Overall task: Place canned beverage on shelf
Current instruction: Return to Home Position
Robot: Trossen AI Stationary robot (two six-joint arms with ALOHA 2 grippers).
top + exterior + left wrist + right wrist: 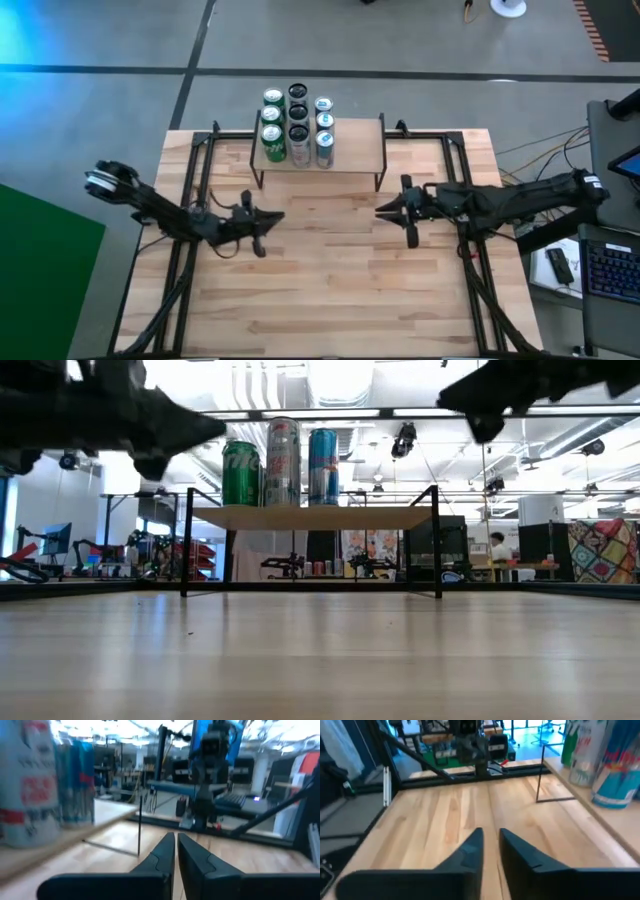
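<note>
Several canned beverages (298,125) stand upright in rows on the left half of the shelf (355,145), a wooden plank on thin black legs at the table's far edge; the low view shows the cans (283,460) on the shelf (315,517). My left gripper (280,217) hovers shut, left of the table's middle, pointing right, with nothing in it (176,840). My right gripper (380,209) hovers opposite, pointing left, its fingers almost together with nothing between them (491,835). Both are nearer than the shelf and above the tabletop.
Black metal frame rails run along the table's left side (195,200) and right side (470,200). A keyboard (610,270) and cables lie beyond the table's right edge. The right half of the shelf's top (365,135) carries no cans.
</note>
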